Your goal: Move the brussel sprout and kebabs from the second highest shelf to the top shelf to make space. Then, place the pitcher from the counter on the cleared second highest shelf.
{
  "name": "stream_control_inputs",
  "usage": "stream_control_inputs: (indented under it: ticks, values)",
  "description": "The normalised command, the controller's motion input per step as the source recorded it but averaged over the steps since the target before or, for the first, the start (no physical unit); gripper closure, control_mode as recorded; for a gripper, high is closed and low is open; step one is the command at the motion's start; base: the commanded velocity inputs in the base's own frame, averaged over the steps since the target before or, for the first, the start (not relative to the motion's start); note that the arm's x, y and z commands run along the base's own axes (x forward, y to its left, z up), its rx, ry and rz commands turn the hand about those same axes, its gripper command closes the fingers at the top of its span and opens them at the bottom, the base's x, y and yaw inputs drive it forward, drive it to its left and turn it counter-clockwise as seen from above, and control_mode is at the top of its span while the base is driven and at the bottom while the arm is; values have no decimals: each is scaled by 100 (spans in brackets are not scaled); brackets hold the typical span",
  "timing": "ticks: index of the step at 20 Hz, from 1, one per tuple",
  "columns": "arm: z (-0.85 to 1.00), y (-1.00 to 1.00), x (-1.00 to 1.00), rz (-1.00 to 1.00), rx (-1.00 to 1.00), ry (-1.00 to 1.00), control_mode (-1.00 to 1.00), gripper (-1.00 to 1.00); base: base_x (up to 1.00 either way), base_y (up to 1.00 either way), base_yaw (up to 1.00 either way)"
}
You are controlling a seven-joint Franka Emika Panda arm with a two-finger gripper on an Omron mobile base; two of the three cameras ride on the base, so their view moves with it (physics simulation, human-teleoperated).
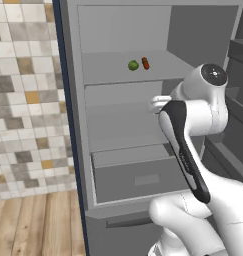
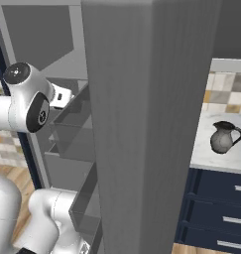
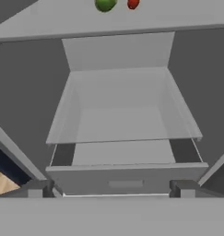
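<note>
The brussel sprout (image 1: 133, 65) and the kebabs (image 1: 145, 63) lie side by side on the second highest shelf (image 1: 105, 70), inside the open grey cabinet. Along the top of the hand view runs the pale front edge of that shelf. My gripper (image 3: 111, 191) is open with nothing between its fingers. It hangs in front of the cabinet, below the sprout (image 3: 104, 4) and the kebabs (image 3: 132, 3) and well apart from them. The pitcher (image 2: 224, 138) stands upright on the counter (image 2: 204, 155), to the right of the cabinet.
Below the loaded shelf are a bare lower shelf (image 1: 123, 125) and a boxy drawer (image 1: 143, 180). The cabinet's open door (image 2: 147, 124) stands between my arm and the counter. A tiled wall (image 1: 23, 100) is on the left. Navy drawers (image 2: 216, 208) sit under the counter.
</note>
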Motion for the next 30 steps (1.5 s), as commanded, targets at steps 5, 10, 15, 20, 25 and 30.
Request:
stream_control_inputs:
  ticks: [5, 10, 15, 20, 25, 30]
  values:
    - [-9, 0, -22, 0, -2, 6, -100, -100, 0, 0, 0]
    - [0, 0, 0, 0, 0, 0, -100, -100, 0, 0, 0]
    - [0, 0, 0, 0, 0, 0, 100, -100, 0, 31, -15]
    - [0, 0, 0, 0, 0, 0, 100, -100, -1, 61, -32]
    - [0, 0, 0, 0, 0, 0, 100, -100, -52, 29, -36]
    - [0, 0, 0, 0, 0, 0, 100, -100, -99, 0, -49]
